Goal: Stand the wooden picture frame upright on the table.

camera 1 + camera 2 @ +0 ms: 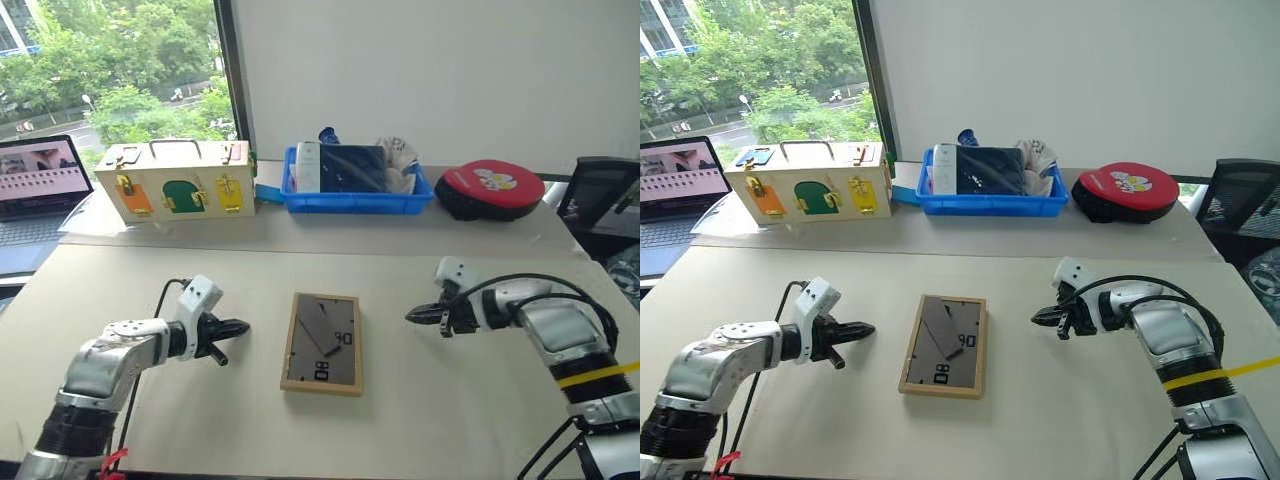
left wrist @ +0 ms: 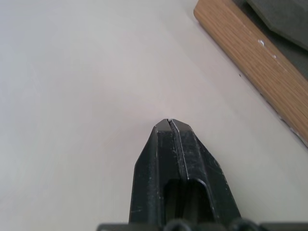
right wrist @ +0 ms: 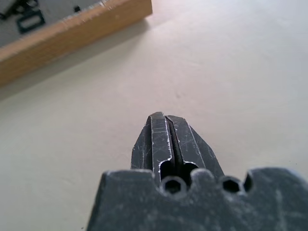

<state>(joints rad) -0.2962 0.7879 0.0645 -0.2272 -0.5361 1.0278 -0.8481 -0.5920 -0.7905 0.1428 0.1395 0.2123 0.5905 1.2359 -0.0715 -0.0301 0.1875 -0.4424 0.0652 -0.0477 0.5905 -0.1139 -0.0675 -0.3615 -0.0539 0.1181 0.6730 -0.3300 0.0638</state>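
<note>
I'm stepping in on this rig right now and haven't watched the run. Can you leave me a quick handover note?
Left gripper: shut, empty, hovering left of the wooden picture frame.
Right gripper: shut, empty, hovering right of the frame.
Frame: lying flat, grey back up, mid-table, between both grippers, touched by neither.
Done: nothing visible.
Left: grasp the frame, raise it and stand it upright on the table.

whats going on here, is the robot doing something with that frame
Nothing is held right now. The wooden picture frame lies flat on the table, its dark backing facing up, not yet stood upright. The left gripper and the right gripper sit on either side of it, both apart from it, jaws shut and empty, each pointing in toward the frame. Behind it are a wooden box with coloured doors, a blue bin and a red case.
</note>
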